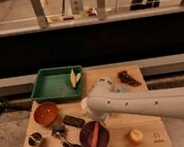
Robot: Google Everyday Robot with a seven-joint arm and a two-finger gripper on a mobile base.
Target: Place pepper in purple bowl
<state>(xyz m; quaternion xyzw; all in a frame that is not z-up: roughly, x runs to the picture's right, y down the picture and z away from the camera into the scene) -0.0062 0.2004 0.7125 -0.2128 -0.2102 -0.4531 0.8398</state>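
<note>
The slim orange-red pepper (95,134) lies inside the round dark purple bowl (86,140) at the table's front middle. Nothing holds it. My white arm reaches in from the right. My gripper (102,119) hangs at its end, just above and behind the bowl's far rim, mostly hidden by the arm's thick wrist. It holds nothing that I can see.
An orange-red bowl (45,113) sits left. A green tray (52,86) with a pale yellow item (74,77) is at the back left. A black block (73,121), a small metal cup (37,140), a round yellow-red fruit (136,135) and a dark brown item (128,78) lie around.
</note>
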